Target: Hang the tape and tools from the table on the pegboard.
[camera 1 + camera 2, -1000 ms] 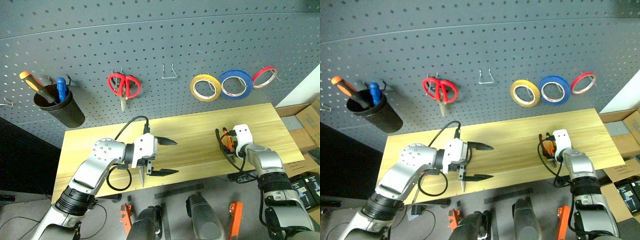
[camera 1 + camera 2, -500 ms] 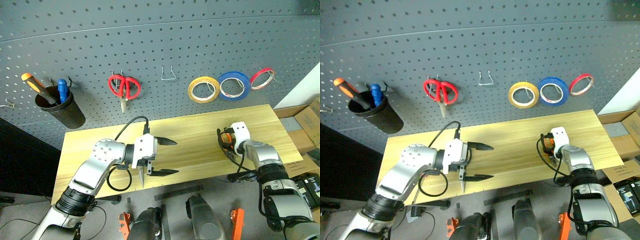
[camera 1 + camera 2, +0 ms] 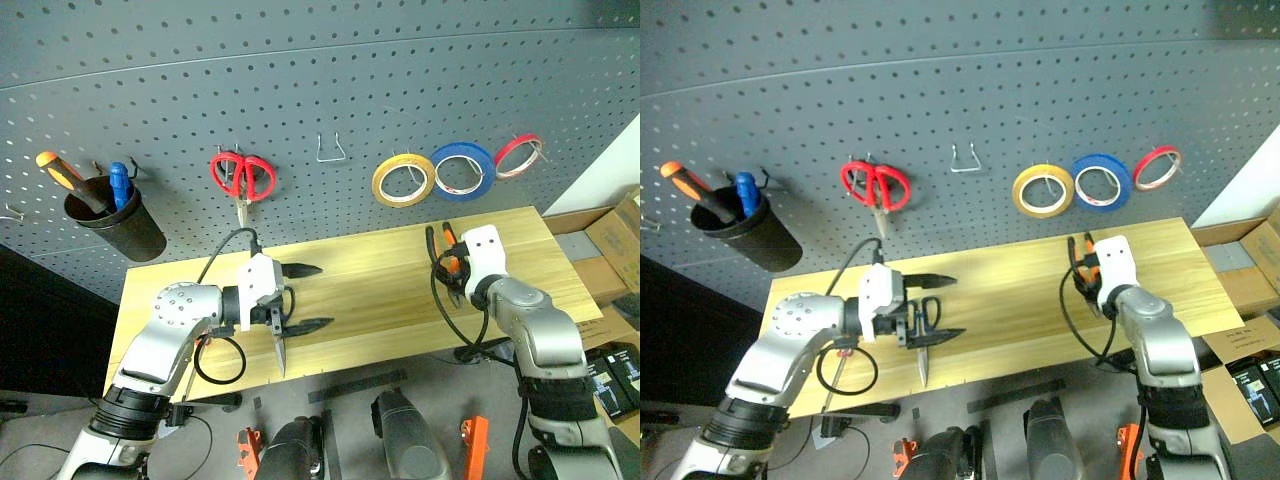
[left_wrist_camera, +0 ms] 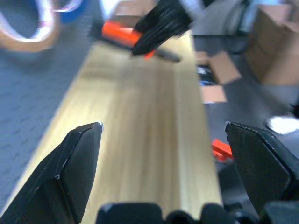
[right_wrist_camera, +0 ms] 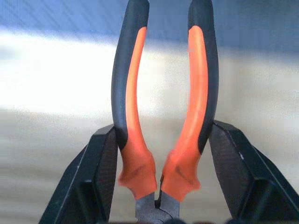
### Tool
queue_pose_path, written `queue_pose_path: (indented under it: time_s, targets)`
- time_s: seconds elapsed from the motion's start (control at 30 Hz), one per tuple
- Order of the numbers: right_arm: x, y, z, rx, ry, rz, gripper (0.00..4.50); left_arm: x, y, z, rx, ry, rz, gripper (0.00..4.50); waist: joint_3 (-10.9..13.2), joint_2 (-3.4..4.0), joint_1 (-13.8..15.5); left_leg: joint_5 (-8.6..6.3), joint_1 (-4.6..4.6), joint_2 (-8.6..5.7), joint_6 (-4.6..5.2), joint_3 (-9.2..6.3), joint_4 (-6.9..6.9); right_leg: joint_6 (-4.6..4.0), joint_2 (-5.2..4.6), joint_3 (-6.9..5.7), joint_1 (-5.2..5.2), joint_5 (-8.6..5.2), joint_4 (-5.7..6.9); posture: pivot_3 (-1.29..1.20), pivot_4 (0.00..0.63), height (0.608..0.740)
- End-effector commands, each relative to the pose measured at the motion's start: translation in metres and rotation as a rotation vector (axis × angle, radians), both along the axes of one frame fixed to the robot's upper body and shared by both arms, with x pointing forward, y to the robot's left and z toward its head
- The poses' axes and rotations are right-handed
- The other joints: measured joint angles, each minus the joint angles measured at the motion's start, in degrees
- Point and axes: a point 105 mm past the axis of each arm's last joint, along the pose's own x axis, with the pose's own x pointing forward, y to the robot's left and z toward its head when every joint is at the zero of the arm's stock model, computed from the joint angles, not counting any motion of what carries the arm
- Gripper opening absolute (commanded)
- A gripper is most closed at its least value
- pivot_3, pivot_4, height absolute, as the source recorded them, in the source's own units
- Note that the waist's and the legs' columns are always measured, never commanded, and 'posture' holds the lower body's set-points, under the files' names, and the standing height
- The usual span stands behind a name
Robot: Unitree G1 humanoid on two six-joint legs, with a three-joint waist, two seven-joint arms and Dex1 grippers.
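My right gripper (image 3: 447, 262) is shut on the orange-and-black pliers (image 3: 440, 250), held up above the right part of the wooden table (image 3: 370, 265). In the right wrist view the pliers' handles (image 5: 133, 107) rise between the fingers (image 5: 88, 182). My left gripper (image 3: 318, 296) hangs open and empty over the table's left part. Dark-handled scissors (image 3: 923, 355) lie just beneath it, blades pointing over the front edge. The yellow tape (image 3: 403, 180) hangs on the pegboard (image 3: 300, 80).
On the pegboard also hang a blue roll (image 3: 462, 170), a thin red roll (image 3: 519, 155), red scissors (image 3: 241, 177), a bare wire hook (image 3: 331, 150) and a black cup (image 3: 118, 225) holding an orange-handled tool. Cardboard boxes (image 3: 615, 240) stand right of the table.
My right gripper closed on the pliers and lifted them off the table, toward the pegboard. My left gripper shifted left, still open.
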Motion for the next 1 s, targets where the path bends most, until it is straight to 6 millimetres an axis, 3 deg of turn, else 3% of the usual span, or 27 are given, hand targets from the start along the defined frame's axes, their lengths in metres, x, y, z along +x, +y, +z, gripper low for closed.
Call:
queue_pose_path:
  time_s: [0.03,0.17,0.33,0.57,0.77,1.0]
  targets:
    - [-0.032,0.045,0.042,0.035,-0.194,0.113,2.42,-0.001,0.016,0.014,-0.084,0.004,0.077,4.5,-0.01,0.0,0.08,-0.01,0.0,0.04,-0.02,0.0,0.0,-0.01,0.04,0.01,-0.01,0.0,0.0,-0.3,0.222,0.74]
    - [-0.04,0.08,0.09,0.101,-0.417,0.191,2.42,0.003,0.028,0.024,-0.164,0.016,0.168,4.5,-0.01,0.0,0.13,0.03,0.01,0.11,-0.14,0.05,0.01,-0.18,0.12,0.02,-0.08,0.11,0.02,-0.3,0.221,0.74]
    - [-0.023,0.103,0.148,0.15,-0.638,0.245,2.42,0.009,0.036,0.036,-0.206,-0.044,0.256,4.5,-0.03,-0.04,0.41,0.15,0.07,0.13,-0.29,0.04,0.04,-0.23,0.17,-0.01,-0.07,0.37,-0.01,-0.28,0.212,0.74]
    - [0.012,0.143,0.193,0.244,-0.763,0.339,2.42,0.012,0.046,0.046,-0.229,-0.121,0.365,4.5,-0.11,-0.11,0.0,0.21,0.12,0.27,-0.39,0.15,-0.01,-0.3,0.29,-0.01,-0.12,0.43,0.02,-0.23,0.197,0.74]
    - [0.027,0.167,0.212,0.28,-0.833,0.376,2.42,0.01,0.047,0.049,-0.238,-0.14,0.397,4.5,-0.15,-0.16,-0.59,0.21,0.05,0.28,-0.4,0.13,-0.11,-0.31,0.28,-0.06,-0.29,0.44,0.0,-0.2,0.19,0.74]
    - [0.047,0.185,0.207,0.287,-0.86,0.388,2.42,0.011,0.043,0.054,-0.253,-0.153,0.403,4.5,-0.17,-0.18,-0.62,0.22,0.02,0.27,-0.42,0.14,-0.07,-0.31,0.28,-0.06,-0.33,0.44,0.04,-0.18,0.192,0.74]
